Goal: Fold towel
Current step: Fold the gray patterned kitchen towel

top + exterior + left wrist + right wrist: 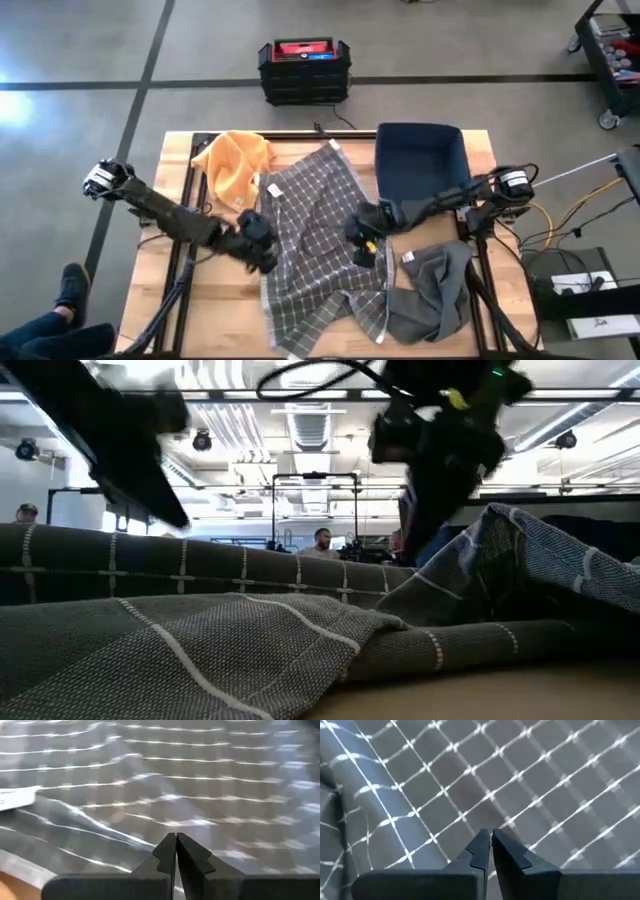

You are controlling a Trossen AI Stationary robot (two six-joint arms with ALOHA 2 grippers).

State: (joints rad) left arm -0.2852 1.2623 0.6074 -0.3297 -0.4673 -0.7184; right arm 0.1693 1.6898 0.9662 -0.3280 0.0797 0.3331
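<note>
Because the checked grey towel (315, 235) lies rumpled across the middle of the table (180, 150), with its near edge hanging toward the front, it looks light and limp, a cloth that will sag and crease wherever it is not held. At its left edge the left gripper (258, 243) sits low over the cloth, its fingers pressed together with no fabric visibly caught between them. Toward the right side, the right gripper (363, 237) hovers over a raised fold, its fingers likewise pinched together with nothing visibly between them. A sound hold would likely be at two corners or along one hem, so the weave hangs flat rather than bunching. An orange cloth (235, 165), a blue bin (420, 160) and a dark grey cloth (435, 290) lie around it.
</note>
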